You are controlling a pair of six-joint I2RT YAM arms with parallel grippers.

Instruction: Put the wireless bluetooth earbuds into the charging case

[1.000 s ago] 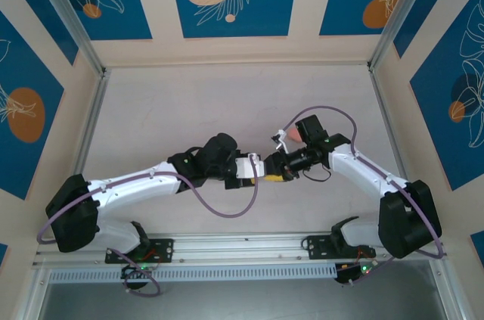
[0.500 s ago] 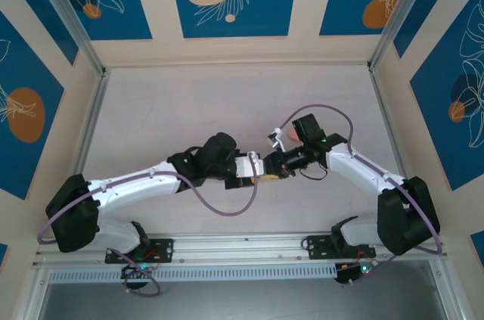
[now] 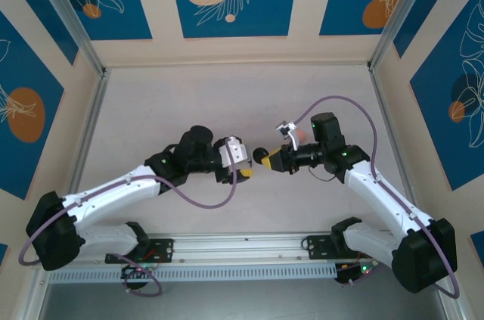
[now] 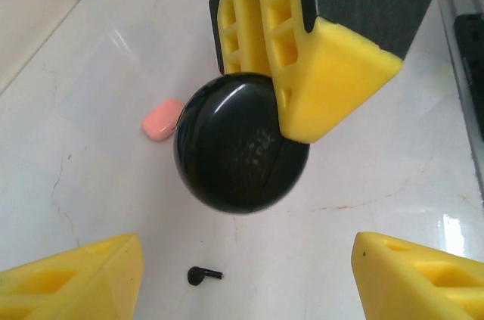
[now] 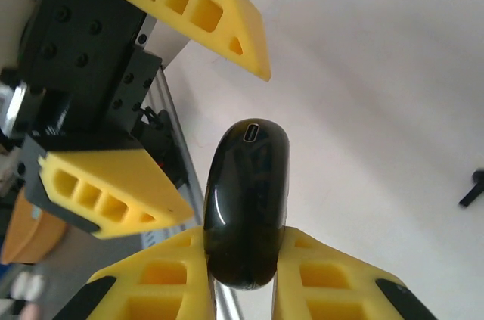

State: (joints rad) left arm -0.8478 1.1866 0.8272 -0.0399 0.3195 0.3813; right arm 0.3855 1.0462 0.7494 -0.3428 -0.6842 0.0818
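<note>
The charging case [image 5: 248,199] is a glossy black round shell with a port on its edge and a lid seam. My right gripper [image 5: 243,274] is shut on it and holds it above the table, seen from above as the black case [image 3: 261,157]. My left gripper [image 4: 246,282] stands open, just left of the case [image 4: 240,146] and apart from it. One black earbud [image 4: 203,275] lies on the table below, also at the right edge of the right wrist view [image 5: 473,187].
A small salmon-pink pebble-like case [image 4: 161,119] lies on the table beyond the black one, and in the top view this pink case [image 3: 297,135] sits beside the right wrist. A metal rail [image 3: 242,244] runs along the near edge. Walls enclose the white table [image 3: 189,100].
My left gripper has opened, let go of the black case and drawn back to the left. My right gripper has shut on the case and risen slightly with it.
</note>
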